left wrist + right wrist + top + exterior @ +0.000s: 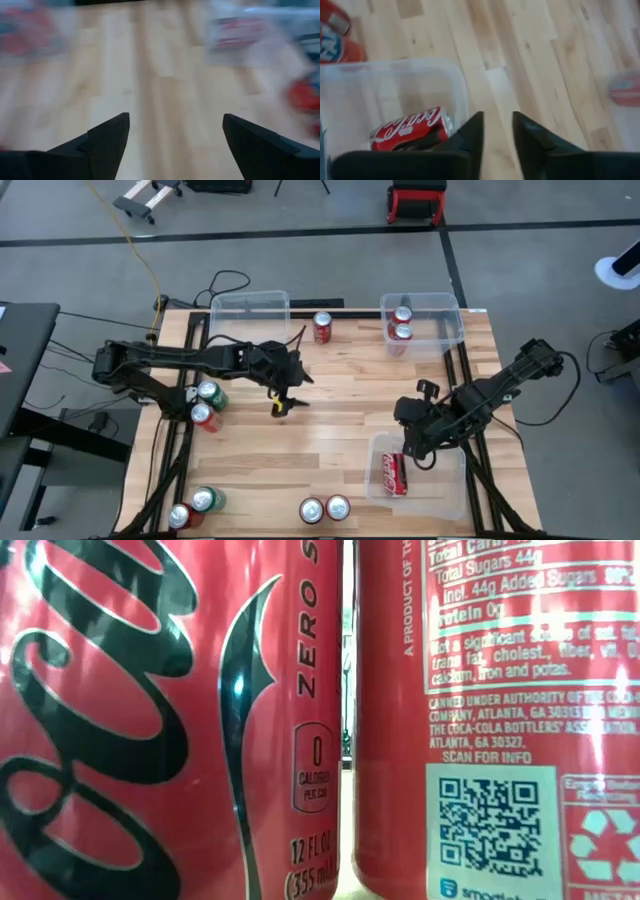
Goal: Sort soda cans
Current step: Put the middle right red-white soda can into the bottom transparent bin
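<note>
The right gripper hovers at the lower-right clear plastic bin, fingers slightly apart and empty; 1 red soda can lies inside. The left gripper, mid-frame, gapes wide, holding nothing. Likely risk: lifting away, the right fingers snag the bin's rim and shift it.

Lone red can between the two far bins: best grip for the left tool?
The can stands upright, silver top up, with bare table all round. Come in level from the left tool's side and close across mid-body; its round wall suits any side.
</note>
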Motion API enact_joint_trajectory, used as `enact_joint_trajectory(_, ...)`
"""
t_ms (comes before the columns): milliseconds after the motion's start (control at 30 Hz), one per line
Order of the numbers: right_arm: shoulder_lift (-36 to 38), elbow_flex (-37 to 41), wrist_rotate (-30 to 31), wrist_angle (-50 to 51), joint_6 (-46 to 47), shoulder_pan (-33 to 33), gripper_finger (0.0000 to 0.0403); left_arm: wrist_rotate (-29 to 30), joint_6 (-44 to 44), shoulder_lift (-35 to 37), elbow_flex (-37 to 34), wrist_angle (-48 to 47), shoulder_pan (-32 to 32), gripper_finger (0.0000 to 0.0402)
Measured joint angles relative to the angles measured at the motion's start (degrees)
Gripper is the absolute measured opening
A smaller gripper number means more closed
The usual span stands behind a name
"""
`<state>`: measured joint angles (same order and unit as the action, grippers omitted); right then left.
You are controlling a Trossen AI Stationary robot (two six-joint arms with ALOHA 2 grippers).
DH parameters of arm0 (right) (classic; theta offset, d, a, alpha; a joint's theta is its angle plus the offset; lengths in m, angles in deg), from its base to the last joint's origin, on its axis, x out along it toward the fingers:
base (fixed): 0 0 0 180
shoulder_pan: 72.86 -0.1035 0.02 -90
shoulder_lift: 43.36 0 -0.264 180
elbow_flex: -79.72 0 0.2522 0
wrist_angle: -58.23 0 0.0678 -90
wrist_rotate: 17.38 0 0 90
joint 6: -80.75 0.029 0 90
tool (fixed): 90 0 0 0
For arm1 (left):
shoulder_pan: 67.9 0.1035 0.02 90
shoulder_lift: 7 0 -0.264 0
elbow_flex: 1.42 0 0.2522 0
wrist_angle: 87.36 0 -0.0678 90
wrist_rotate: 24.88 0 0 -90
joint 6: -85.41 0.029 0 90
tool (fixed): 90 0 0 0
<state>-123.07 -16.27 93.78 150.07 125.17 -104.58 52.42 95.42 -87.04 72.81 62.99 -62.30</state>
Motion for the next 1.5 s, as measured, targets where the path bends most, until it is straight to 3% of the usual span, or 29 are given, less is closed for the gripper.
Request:
enact_joint_trajectory(100, -1.55, 0.00, -4.07, -0.24, -1.94, 1.00, 0.0192, -6.25, -0.08, -1.58, 0.02, 0.32, -0.02, 0.0316)
enact_joint_trajectory(267, -6.36, 0.02, -6.09, -0.11, -2.27, 1.56, 0.0259, -6.69, -1.86, -3.06, 0.00, 0.15, -0.22, 0.0316)
enact_joint_trajectory(467, -11.74, 0.02, -7.51, 3.40, -3.23, 3.20, 0.0276, -5.16, -3.61, -3.25, 0.00, -0.12, -0.39, 0.0316)
enact_joint_trajectory(600, -13.74, 0.02, -9.89, 2.19, -9.64, 6.31, 0.0274, -2.90, -4.50, -3.27, 0.00, -0.93, -0.39, 0.0316)
enact_joint_trajectory(767, -15.17, 0.02, -15.26, -5.47, -17.73, 10.75, 0.0225, -1.09, -6.09, -3.26, 0.00, -3.04, -0.69, 0.0316)
enact_joint_trajectory(1000, -15.89, -0.03, -17.65, -7.17, -22.70, 15.73, 0.0038, 0.36, -6.30, -1.38, 0.00, -7.40, -2.09, 0.0316)
enact_joint_trajectory(1033, -15.99, -0.07, -17.66, -7.23, -23.17, 16.24, 0.0027, 0.64, -6.32, -0.64, 0.00, -7.95, -2.25, 0.0316)
enact_joint_trajectory(1300, -14.10, 0.13, -14.14, -16.32, -20.15, 19.10, 0.0025, 7.01, -7.17, 7.88, -0.02, -11.38, -3.79, 0.0308)
enact_joint_trajectory(1500, -12.07, 0.07, -3.38, -19.74, -17.01, 21.77, 0.0025, 8.99, -9.31, 13.10, -0.02, -10.82, -4.09, 0.0300)
